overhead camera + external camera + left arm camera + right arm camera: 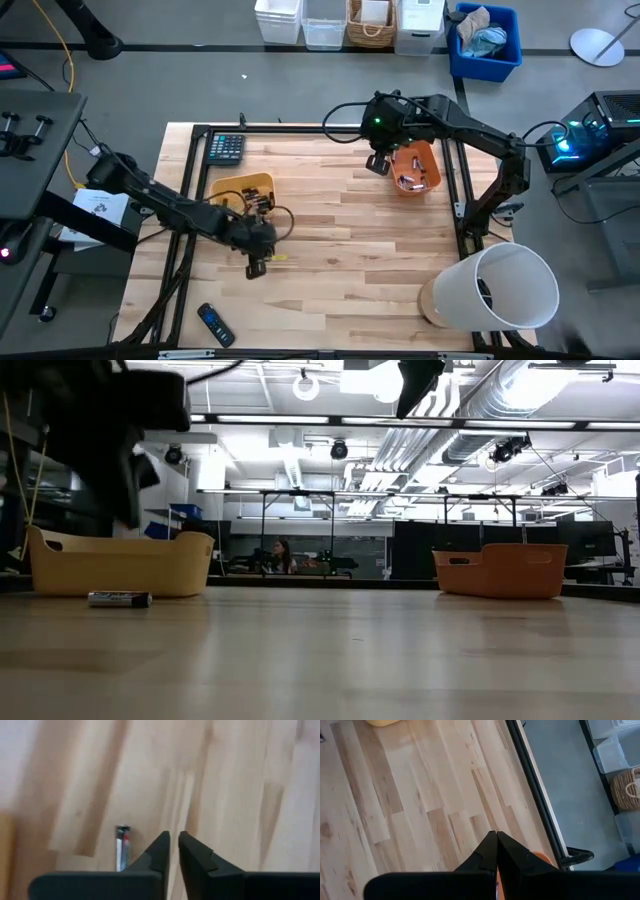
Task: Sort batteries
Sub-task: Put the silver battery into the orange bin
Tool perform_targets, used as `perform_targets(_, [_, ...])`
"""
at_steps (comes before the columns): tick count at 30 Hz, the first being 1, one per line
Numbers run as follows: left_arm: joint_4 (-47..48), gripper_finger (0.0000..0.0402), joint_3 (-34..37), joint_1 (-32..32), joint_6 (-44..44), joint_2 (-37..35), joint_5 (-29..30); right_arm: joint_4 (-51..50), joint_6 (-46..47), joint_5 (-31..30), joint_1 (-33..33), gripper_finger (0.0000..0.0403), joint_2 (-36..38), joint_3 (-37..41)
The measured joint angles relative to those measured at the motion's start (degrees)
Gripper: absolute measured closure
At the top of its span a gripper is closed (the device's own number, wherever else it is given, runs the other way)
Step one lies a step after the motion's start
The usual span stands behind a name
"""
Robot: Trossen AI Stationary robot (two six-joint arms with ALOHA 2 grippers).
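Silvery battery is lying at the left gripper's nine o'clock, label unreadable. Both grippers' fingers are nearly pressed together, the right gripper hovering at the orange bin.

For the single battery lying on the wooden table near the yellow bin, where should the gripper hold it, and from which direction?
Grip the battery across its middle, coming straight down from above. It lies flat on the table with open wood along both long sides, so fingers can close across its narrow round body.
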State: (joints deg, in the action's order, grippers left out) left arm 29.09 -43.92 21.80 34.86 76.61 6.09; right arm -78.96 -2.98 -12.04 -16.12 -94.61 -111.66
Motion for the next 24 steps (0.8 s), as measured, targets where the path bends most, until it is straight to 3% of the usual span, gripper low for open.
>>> perform_targets(4, [1.9,0.0325,0.0,0.1,-4.0,4.8,-2.6,0.0,0.3,0.0,0.0,0.0403,0.0,0.0])
perform_targets(13, [3.5,0.0215,0.0,-1.1,-4.1,6.5,1.7,0.4,1.7,0.3,0.0,0.0403,0.0,0.0])
perform_targets(20, [3.2,0.0211,0.0,-3.6,-3.6,13.4,-0.9,0.4,3.0,0.3,0.0,0.0403,0.0,0.0])
perform_targets(24, [3.5,0.0229,-0.5,-4.6,-2.6,17.1,-1.0,0.4,3.6,0.4,0.0,0.0403,0.0,0.0])
